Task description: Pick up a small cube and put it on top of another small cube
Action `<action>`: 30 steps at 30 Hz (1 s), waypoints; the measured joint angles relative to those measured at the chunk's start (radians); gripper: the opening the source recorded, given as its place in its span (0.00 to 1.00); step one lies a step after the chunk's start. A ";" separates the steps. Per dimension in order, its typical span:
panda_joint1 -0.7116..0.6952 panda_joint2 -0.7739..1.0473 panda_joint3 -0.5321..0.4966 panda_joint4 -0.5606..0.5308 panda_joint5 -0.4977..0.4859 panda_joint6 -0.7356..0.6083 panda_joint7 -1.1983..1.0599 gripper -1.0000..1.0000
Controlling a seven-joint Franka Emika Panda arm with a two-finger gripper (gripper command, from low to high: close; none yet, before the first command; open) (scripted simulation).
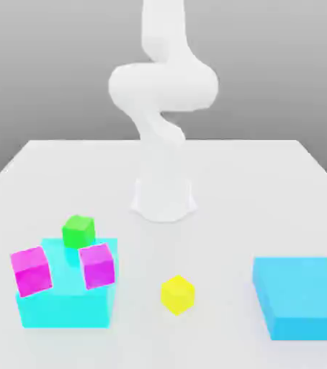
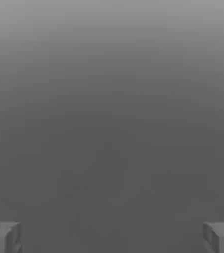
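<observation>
In the exterior view, going from left to right, a magenta cube point(image 1: 31, 270) is sitting at the left edge of a cyan block point(image 1: 65, 306), and it is leaning a little over that edge. Behind it, a green cube point(image 1: 78, 231) is resting on the far part of the same block. Just beside it, nearer to the camera, a second magenta cube point(image 1: 97, 265) is standing on the block top, slightly tilted. The two magenta cubes are staying apart, with bare cyan surface between them.

To the right of this block, a small yellow cube point(image 1: 177, 294) is lying alone on the white table point(image 1: 267, 187), touching nothing. Behind it, in the middle of the table, the white arm point(image 1: 163, 108) is rising from its round base and bending upward out of the picture. Far at the exterior view's right, a flat blue block point(image 1: 302, 295) is lying near the table edge, well apart from the yellow cube.

In the hand view, the gripper point(image 2: 112, 238) is showing its two grey fingers point(image 2: 3, 237) wide spread at the two corners, and nothing is sitting between them. Only grey background is lying in front of them, so I cannot tell how the cubes are placed relative to the gripper.
</observation>
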 joint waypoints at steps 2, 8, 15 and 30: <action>-0.024 0.073 0.030 -0.053 0.009 0.053 0.080 0.50; -0.086 0.286 0.115 -0.204 0.023 0.207 0.320 0.50; -0.143 0.558 0.201 -0.391 0.009 0.401 0.644 0.50; 0.010 0.997 0.016 -0.461 -0.194 0.735 1.000 0.00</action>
